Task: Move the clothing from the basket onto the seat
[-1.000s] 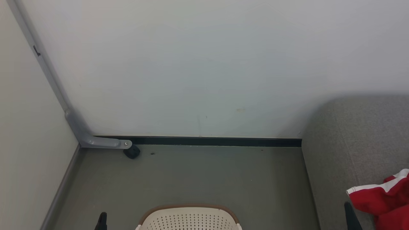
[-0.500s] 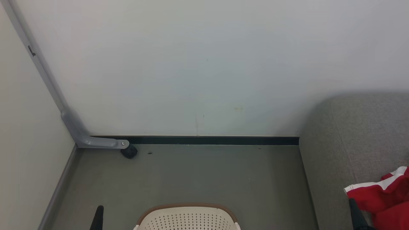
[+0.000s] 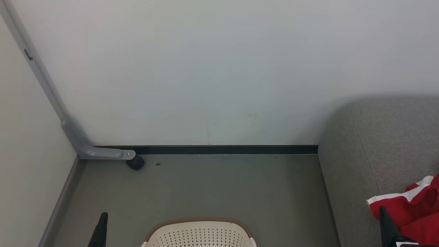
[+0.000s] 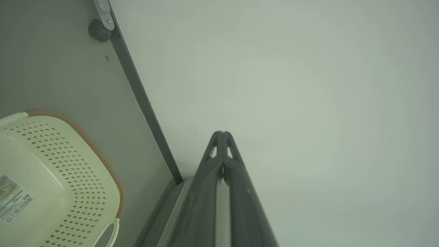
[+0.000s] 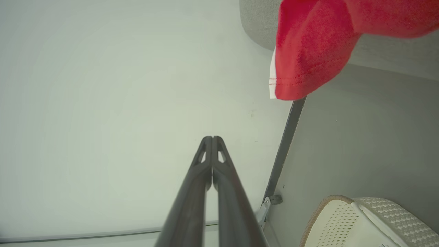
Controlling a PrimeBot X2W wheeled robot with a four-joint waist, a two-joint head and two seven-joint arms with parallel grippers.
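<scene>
Body, left gripper (image 4: 222,134): two long fingers (image 4: 202,195), dark grey with a matte plastic look, broad at the near end and tapering to a rounded tip. Each finger has a small triangular cut-out just behind the tip. Body, right gripper (image 5: 212,139): same build, same colour, same paired cut-outs. From the head camera both read as slim black blades.

The head camera looks forward and down at the plain pale wall (image 3: 219,68) and smooth grey floor (image 3: 205,185); both wrist cameras face that wall, tilted sideways, and all three share the oval cream perforated plastic basket (image 3: 199,236)
</scene>
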